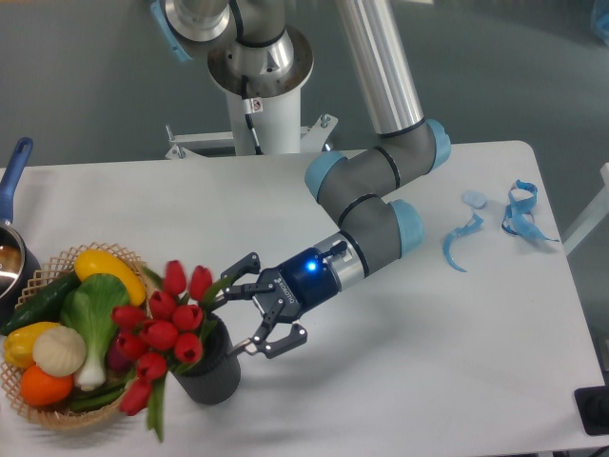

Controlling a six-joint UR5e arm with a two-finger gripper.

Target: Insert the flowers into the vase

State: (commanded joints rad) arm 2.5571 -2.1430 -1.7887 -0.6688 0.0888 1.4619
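Observation:
The red tulips with green stems stand in the dark grey ribbed vase near the table's front left, their heads leaning left toward the basket. My gripper is just right of the vase's mouth, its two black fingers spread apart, one above at the bunch's right edge and one lower beside the vase rim. The jaws are open and hold nothing that I can see. The stems' lower parts are hidden inside the vase.
A woven wicker basket of toy vegetables stands at the front left, touching the flowers. A blue-handled pan is at the left edge. Blue tape scraps lie at the far right. The arm's base is behind the table.

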